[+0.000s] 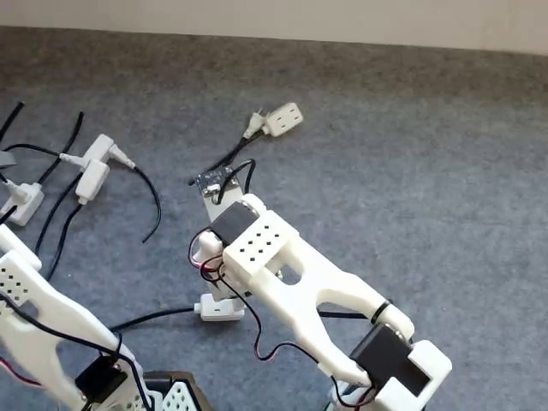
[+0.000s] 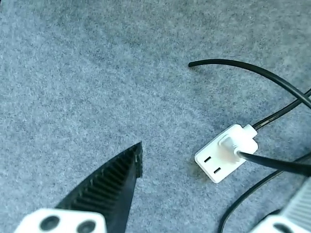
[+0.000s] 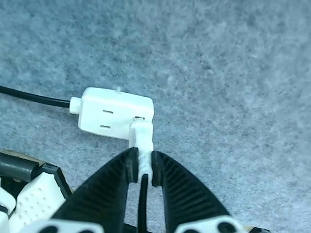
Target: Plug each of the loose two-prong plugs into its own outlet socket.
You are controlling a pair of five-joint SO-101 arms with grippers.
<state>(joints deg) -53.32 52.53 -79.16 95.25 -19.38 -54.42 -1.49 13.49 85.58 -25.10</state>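
The right hand is pinched narrow on the white plug, holding it by the tail end where its black cord runs back between the fingers. The plug's long axis carries straight on from the hand, prongs leading, and meets the white socket at one end of its slotted face. The socket's own long axis lies crosswise to the plug. The prongs seem to be at the slot mouth or partly in, though how deep they sit is hard to tell.

In the high view this socket peeks out at lower centre of the frame, on the grey surface. The right arm covers the plug there, so alignment can be judged from the wrist alone.

The left hand shows one dark finger, and it is wide open. It hangs apart from a second socket, so the right hand is the nearer one.
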